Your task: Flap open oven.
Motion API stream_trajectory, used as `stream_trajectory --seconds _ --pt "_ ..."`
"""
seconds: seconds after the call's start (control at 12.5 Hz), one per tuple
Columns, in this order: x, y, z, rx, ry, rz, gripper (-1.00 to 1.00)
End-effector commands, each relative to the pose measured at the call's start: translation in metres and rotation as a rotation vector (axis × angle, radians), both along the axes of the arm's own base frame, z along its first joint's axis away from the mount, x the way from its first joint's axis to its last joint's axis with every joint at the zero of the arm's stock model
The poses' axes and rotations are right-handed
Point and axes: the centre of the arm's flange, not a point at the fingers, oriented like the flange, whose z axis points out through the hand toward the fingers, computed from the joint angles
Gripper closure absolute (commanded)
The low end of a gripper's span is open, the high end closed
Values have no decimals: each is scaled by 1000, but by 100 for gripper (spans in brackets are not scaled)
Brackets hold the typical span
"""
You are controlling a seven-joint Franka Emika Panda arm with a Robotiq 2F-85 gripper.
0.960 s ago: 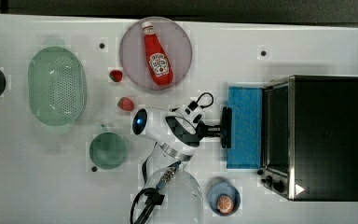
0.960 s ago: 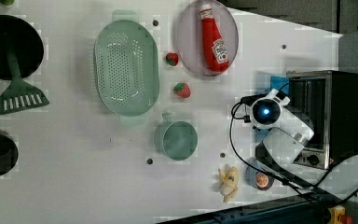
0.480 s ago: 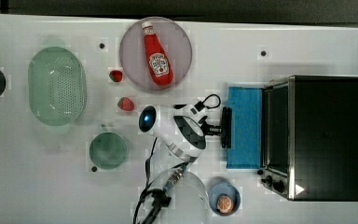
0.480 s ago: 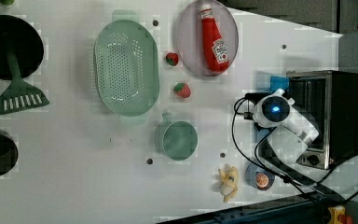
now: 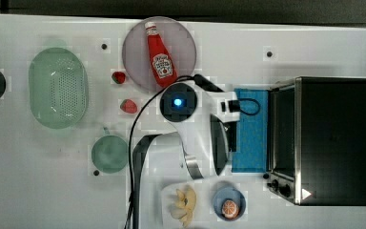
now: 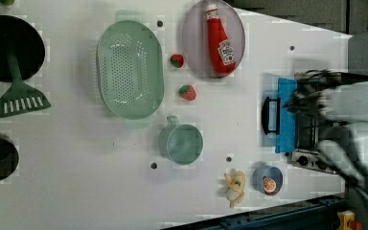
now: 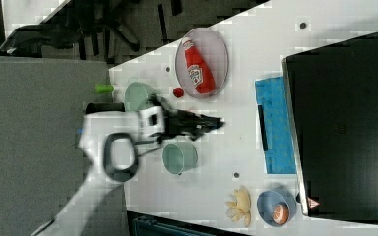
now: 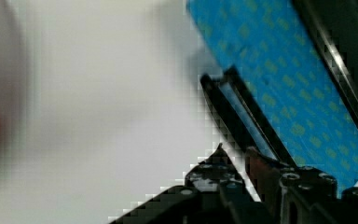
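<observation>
blurred: arm (image 6: pixel 359 115) smeared at the left view's right edge | hidden: arm covers part of oven (image 5: pixel 331 140) door (image 5: pixel 250 129) in top view | cut off: pan (image 6: pixel 9 48) at the left view's upper left

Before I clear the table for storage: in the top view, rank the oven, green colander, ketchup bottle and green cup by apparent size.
1. oven
2. green colander
3. and 4. ketchup bottle and green cup: the bottle is longer, the cup wider, too alike to rank.
</observation>
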Motion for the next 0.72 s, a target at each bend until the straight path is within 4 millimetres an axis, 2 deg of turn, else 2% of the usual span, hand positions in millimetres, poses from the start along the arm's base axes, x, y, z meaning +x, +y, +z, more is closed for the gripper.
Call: stream_trajectory --seconds 0.08,0.24,0.48,0.64,0.72 --pt "-6 -26 107 79 -137 -159 65" --pt "-21 -25 168 168 -158 -228 65" --pt "-47 -26 245 249 -106 -293 65" --pt "-55 -27 284 249 -112 -296 65" --pt "-55 -24 295 252 -126 -288 65"
